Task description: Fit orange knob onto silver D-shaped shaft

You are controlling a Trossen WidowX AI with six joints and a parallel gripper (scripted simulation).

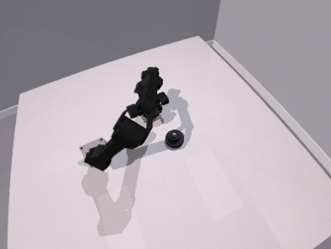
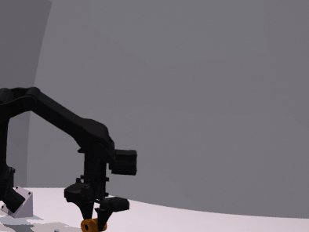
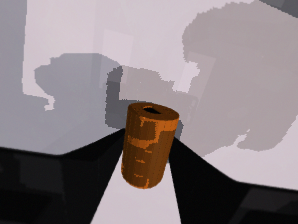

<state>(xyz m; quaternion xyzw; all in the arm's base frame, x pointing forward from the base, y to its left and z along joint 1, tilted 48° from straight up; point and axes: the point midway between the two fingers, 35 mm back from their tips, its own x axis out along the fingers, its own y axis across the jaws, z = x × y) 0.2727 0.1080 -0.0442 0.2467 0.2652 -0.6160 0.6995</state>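
- One gripper (image 1: 154,114) (image 2: 94,222) (image 3: 147,136) clamps the knob (image 1: 152,118) (image 2: 93,226) (image 3: 149,147), its hole facing sideways in the exterior view.
- One pedestal (image 1: 175,139) stands apart from the knob, its shaft (image 1: 174,134) bare.

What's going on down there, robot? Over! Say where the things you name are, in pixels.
Gripper (image 1: 153,118) (image 2: 94,224) (image 3: 147,136) shut on orange knob (image 1: 154,119) (image 2: 89,226) (image 3: 145,155). Knob tipped sideways, hole showing, off the round stand (image 1: 169,144). Nothing seen on the stand's peg (image 1: 174,134). Over.

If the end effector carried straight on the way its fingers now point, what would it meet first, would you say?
Probably the table, with the knob in its fingers touching first; the pedestal looks off to one side, though height is hard to judge.
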